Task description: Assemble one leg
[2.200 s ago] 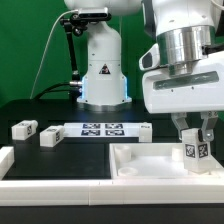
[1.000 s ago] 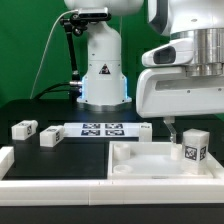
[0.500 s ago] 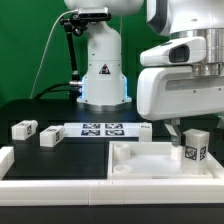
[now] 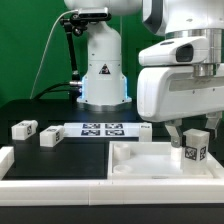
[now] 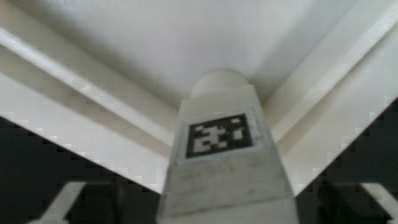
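A leg [image 4: 196, 150], a chunky white block with a coded tag, stands upright in the corner of the wide white square piece [image 4: 140, 160] at the exterior view's right. My gripper [image 4: 192, 133] hangs over it, open. Its fingers [image 4: 172, 133] stand on either side of the leg's top and do not touch it. In the wrist view the leg [image 5: 222, 140] fills the middle, and dark gaps separate it from the fingers [image 5: 80, 205] of my gripper [image 5: 222, 208]. Two more legs [image 4: 24, 128] [image 4: 50, 137] lie on the table at the left.
The marker board [image 4: 100, 128] lies behind the square piece in the middle of the table. A small white part [image 4: 146, 127] sits at its right end. A white ledge [image 4: 8, 160] runs along the front left. The robot base [image 4: 103, 70] stands at the back.
My gripper has opened and let go of the leg. The leg stays standing in the corner of the square piece.
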Tool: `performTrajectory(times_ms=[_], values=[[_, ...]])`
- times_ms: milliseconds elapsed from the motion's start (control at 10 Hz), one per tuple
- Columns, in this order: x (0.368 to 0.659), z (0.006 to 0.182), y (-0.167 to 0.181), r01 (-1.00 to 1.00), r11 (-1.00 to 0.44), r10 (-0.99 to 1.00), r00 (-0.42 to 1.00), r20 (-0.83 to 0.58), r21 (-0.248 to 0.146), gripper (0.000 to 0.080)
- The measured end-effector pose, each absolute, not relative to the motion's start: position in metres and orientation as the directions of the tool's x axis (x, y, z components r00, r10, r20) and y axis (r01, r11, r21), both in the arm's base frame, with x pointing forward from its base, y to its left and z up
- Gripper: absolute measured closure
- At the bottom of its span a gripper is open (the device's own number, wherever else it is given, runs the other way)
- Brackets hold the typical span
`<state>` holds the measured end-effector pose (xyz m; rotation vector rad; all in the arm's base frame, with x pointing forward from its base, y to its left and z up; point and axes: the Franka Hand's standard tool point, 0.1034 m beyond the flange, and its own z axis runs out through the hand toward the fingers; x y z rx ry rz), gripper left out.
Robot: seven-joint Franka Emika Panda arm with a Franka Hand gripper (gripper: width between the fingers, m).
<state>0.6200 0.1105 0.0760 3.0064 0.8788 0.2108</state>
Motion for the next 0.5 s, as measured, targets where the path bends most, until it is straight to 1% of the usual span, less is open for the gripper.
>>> performTrajectory(times_ms=[100, 200, 300, 400, 500], values=[[0.6201, 0.076, 0.1104, 0.536, -0.843, 0.536, 0.834, 0.128, 0.04, 0.0401], [0.62, 0.0759, 0.1105, 0.536, -0.843, 0.536, 0.834, 0.128, 0.04, 0.0401], [0.6201, 0.0759, 0.1103, 0.529, -0.848, 0.529, 0.839, 0.128, 0.039, 0.0509], [0.6201, 0.0759, 0.1103, 0.507, -0.861, 0.507, 0.852, 0.129, 0.036, 0.0509], [0.6196, 0.076, 0.1107, 0.463, -0.886, 0.462, 0.878, 0.128, 0.023, 0.0509]])
